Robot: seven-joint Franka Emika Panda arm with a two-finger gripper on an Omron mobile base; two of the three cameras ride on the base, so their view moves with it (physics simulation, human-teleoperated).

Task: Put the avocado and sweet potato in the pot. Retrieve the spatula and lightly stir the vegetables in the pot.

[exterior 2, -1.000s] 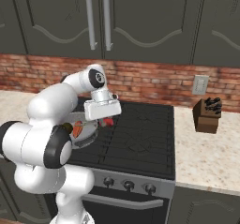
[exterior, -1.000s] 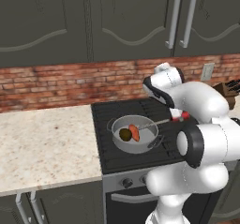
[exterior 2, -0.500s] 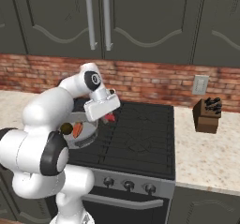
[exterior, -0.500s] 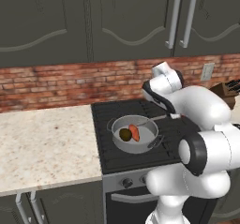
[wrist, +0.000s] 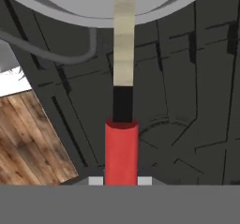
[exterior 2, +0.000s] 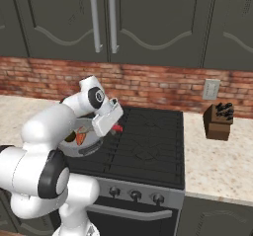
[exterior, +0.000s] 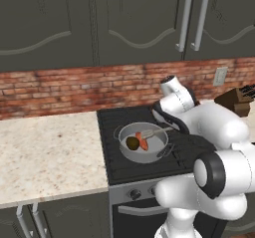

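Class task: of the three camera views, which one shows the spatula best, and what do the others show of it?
The hand view: the spatula runs up its middle, red handle near, pale shaft reaching over the pot rim. The left base view shows its silver head inside the pot beside the sweet potato. The right base view shows a bit of red handle past the hand and the head in the pot.

Base views behind arm, left and right, facing down; sharing stove [exterior: 149, 152] mid-frame. Hand view close above stove.

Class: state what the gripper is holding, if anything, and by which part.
The gripper holds the spatula by the end of its red handle.
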